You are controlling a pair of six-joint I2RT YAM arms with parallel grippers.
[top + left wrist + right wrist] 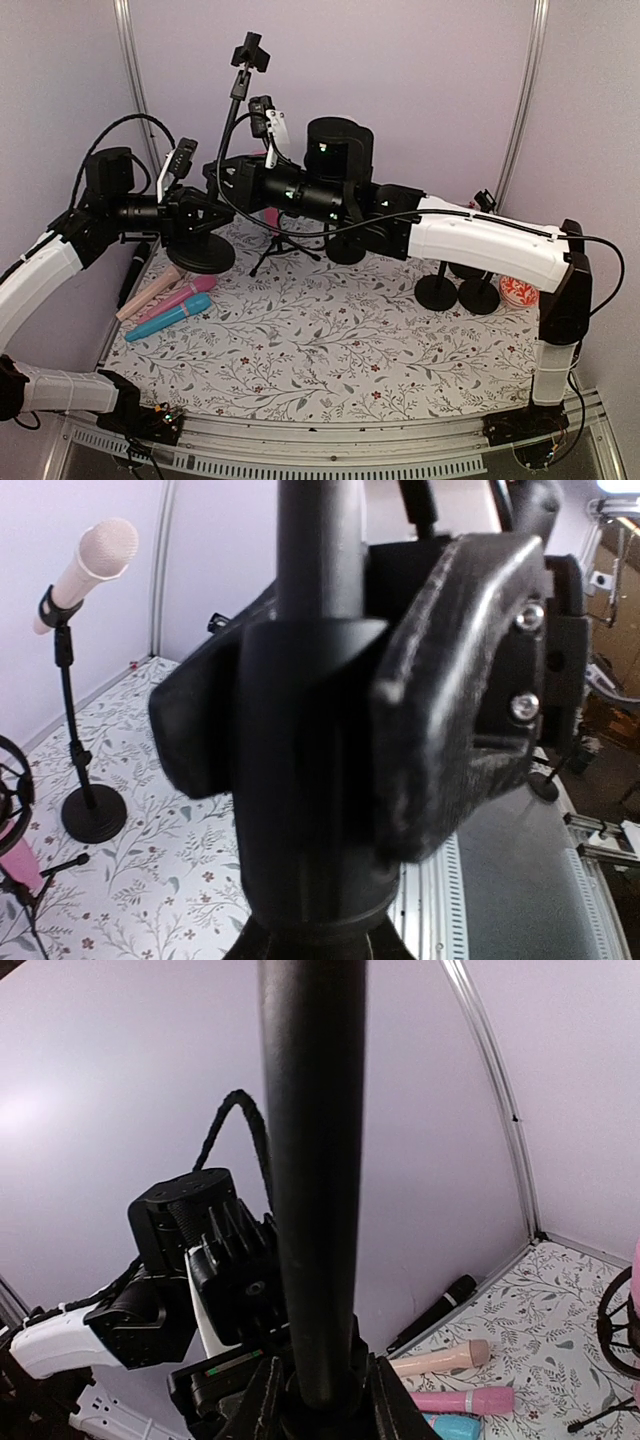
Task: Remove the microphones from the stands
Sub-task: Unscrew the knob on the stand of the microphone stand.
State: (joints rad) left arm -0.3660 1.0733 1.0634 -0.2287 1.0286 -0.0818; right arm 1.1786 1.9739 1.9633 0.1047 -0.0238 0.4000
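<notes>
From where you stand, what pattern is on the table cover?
White cloth printed with grey leafy vines and small red flowers; the top view shows it best.

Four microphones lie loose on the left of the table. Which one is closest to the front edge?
The blue microphone: it lies in front of the pink microphone, the peach microphone and the black microphone by the wall.

Lab test booth, plain walls (pixel 420 70), aluminium frame (pixel 523 100)
</notes>
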